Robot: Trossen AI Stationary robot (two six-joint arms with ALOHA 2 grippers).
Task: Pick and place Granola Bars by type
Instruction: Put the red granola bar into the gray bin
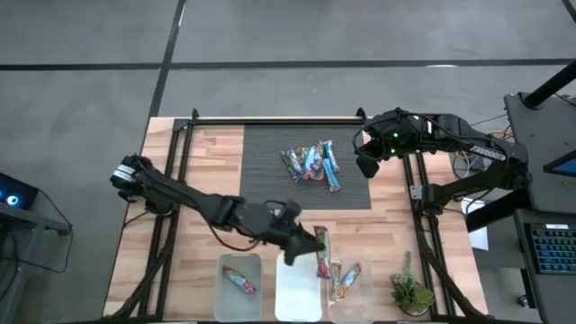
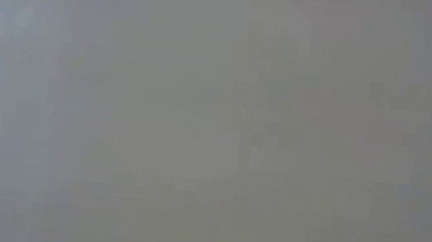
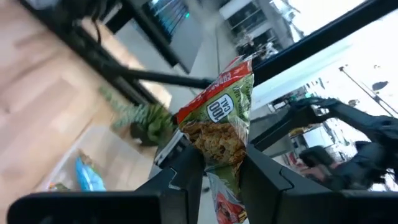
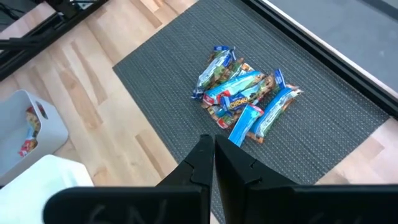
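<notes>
**Left arm holds a bar over the bins**

At the worktop's near edge, the left end effector (image 1: 317, 245) is clamped on a red-green bar (image 1: 321, 249) above the bins (image 1: 297, 288). Farther back, more bars (image 1: 311, 163) lie heaped on the mat (image 1: 270, 180). The right end effector (image 1: 367, 166), fingers together, hovers beside them.

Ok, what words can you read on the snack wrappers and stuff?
"OOL": only clear letters, on the green-and-red granola bar pinched in the left gripper.
Red strip along that wrapper's edge: print too blurred to read.
Pile of granola bars on the dark mat: lettering too small.
</notes>
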